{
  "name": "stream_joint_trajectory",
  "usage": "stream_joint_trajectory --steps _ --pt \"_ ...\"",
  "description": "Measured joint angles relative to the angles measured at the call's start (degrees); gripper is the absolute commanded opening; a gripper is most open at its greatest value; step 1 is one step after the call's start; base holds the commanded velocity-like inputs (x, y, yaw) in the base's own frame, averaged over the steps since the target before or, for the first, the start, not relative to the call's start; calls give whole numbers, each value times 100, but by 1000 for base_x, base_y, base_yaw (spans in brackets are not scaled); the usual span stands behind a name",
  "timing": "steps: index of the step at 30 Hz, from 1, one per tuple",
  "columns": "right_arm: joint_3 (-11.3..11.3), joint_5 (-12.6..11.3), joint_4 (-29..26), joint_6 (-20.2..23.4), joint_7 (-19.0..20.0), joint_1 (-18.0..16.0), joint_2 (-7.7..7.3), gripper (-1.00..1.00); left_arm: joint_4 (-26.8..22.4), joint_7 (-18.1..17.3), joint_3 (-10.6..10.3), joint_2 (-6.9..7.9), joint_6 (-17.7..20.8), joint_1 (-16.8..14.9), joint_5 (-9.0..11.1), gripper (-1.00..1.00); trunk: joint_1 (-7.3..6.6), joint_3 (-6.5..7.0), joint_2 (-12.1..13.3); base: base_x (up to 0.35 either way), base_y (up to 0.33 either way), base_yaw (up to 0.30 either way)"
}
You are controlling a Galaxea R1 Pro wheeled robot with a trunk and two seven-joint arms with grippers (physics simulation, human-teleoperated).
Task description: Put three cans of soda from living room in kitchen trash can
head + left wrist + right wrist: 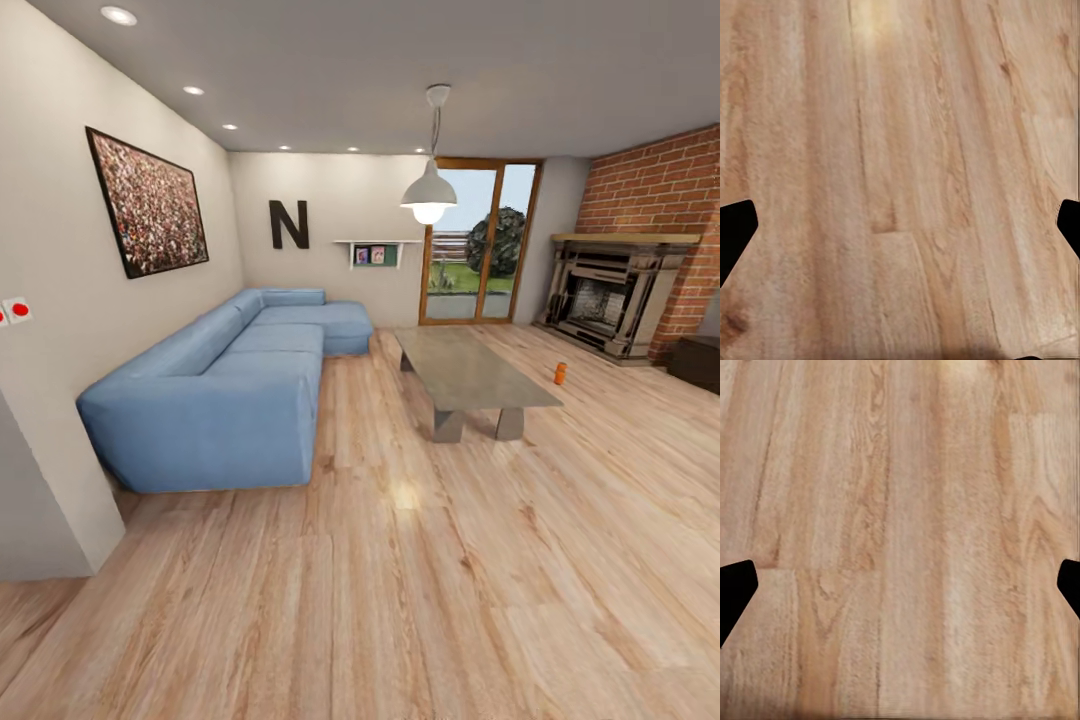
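Note:
I am in the living room, looking across its wood floor (420,560). One small orange can of soda (560,373) stands upright on the floor to the right of the long grey low table (468,372), towards the fireplace. My left gripper (900,232) points at bare floorboards; its dark fingertips sit wide apart with nothing between them, so it is open. My right gripper (900,592) also faces bare boards, open and empty. The tash can and the kitchen are out of view.
A blue corner sofa (230,385) lines the left wall. A brick fireplace (620,295) is at the back right, with a dark box (698,362) beside it. Wood-framed glass doors (480,240) close the far wall. A white wall corner (50,500) juts in at near left.

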Motion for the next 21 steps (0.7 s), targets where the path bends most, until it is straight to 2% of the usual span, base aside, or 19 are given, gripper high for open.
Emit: stream_joint_trajectory --steps 21 --pt "0 9 0 0 0 0 0 100 0 0 0 0 0 0 0 100 0 0 0 0 0 -270"
